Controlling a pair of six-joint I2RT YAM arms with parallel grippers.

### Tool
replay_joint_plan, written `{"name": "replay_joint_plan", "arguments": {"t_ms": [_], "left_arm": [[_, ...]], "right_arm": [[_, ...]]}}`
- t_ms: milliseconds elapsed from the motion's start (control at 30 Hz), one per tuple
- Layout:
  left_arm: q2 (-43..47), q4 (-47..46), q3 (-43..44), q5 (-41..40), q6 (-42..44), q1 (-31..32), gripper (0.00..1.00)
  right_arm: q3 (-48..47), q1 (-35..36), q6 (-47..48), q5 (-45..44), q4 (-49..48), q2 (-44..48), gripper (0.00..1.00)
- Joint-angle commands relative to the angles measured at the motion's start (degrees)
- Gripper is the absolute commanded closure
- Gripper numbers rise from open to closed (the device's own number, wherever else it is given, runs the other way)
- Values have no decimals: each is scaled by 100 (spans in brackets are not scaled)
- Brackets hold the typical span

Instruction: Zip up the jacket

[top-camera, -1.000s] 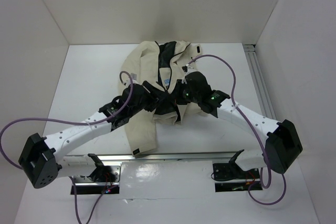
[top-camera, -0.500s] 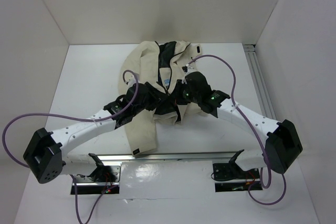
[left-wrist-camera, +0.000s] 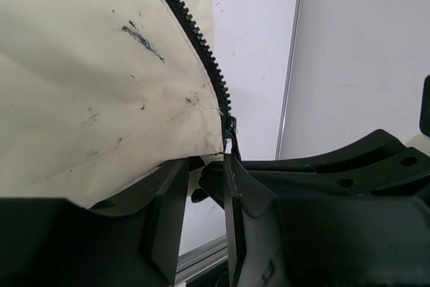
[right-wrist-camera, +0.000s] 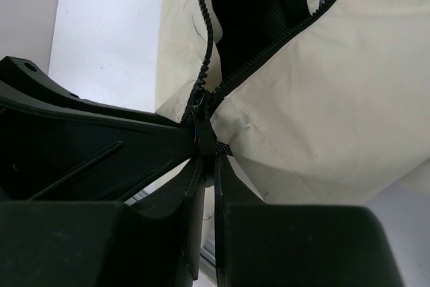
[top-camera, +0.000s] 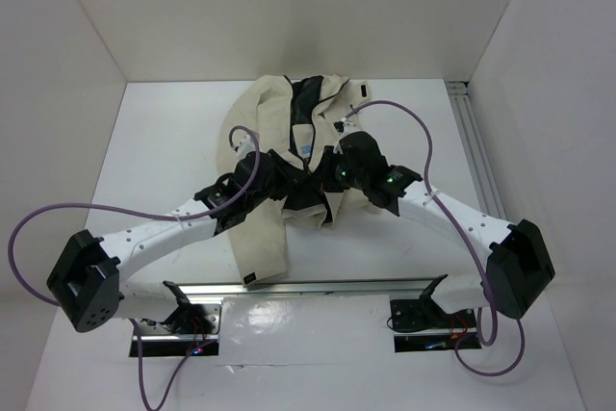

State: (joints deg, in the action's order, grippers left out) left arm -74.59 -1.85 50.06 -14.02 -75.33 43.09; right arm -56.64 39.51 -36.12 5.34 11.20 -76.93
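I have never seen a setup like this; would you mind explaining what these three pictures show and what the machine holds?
Two robot arms are bolted at the near edge of a white table, each ending in a two-finger gripper. The wide picture looks down from above and behind them. The other two come from cameras on the wrists, so the dark shapes at the bottom are each gripper's own fingers. A cream jacket lies on the table, its front open. The right gripper is closed on the jacket at the foot of its zipper. The left gripper stands partly open around the hem corner beside it.
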Motion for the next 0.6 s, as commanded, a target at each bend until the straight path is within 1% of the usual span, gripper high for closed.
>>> {"name": "replay_joint_plan", "arguments": {"t_ms": [0,300,567], "left_arm": [[-21,-203,258,-171,141,33,61],[41,-202,188,-294,141,-28,61],[-126,-202,320,-347,440,-81,64]], "right_arm": [[-75,31,61,-33,-57,257,100],[-75,31,61,-33,-57,257,100],[-75,31,114,19,-4,257,100]]}}
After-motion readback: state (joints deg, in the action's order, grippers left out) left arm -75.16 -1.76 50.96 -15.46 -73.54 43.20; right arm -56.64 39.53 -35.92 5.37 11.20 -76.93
